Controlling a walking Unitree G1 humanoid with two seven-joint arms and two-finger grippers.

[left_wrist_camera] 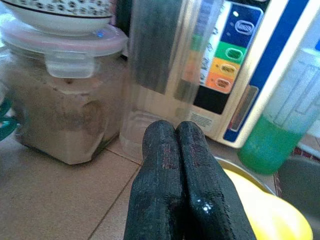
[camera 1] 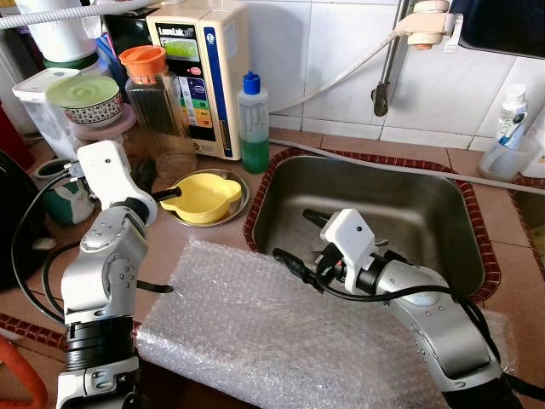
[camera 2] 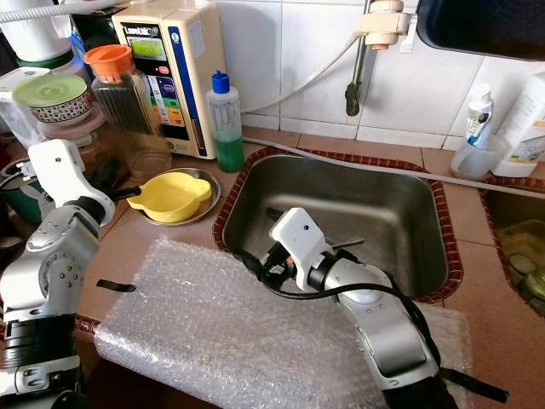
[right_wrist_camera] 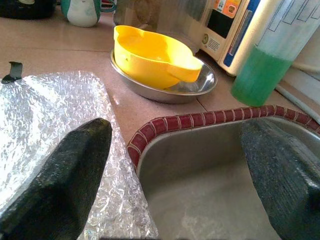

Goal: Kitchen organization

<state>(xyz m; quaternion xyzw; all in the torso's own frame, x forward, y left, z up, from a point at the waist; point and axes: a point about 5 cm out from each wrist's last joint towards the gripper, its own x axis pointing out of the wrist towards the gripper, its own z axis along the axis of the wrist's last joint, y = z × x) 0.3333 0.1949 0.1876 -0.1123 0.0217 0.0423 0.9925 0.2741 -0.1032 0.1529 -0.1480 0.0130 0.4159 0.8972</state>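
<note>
My right jaws (right_wrist_camera: 175,165) are spread wide and empty, one finger (right_wrist_camera: 55,175) over the bubble wrap (camera 1: 281,341) and the other over the sink (camera 1: 460,230), straddling its red-tiled rim at the near left corner. My left jaws (left_wrist_camera: 185,170) are pressed together, holding nothing, with their tips left of the steel dish (right_wrist_camera: 200,85), in front of the clear jug.

The task names no single thing, so I judge the yellow bowl (camera 1: 204,196) to be the likely one. It sits in the steel dish on the table (camera 1: 511,281), left of the sink, in front of the water purifier (camera 1: 200,68) and the green soap bottle (camera 1: 253,128).

From my right jaws the yellow bowl lies at about eleven o'clock, near, across bare table. From my left jaws it lies at about three o'clock, just beside the tips. Its spouted body runs roughly from nine to three o'clock in the head view, with a yellow spout pointing towards my left arm.

The left arm is plainly the nearer. I would have to part those jaws before taking the bowl's rim.
</note>
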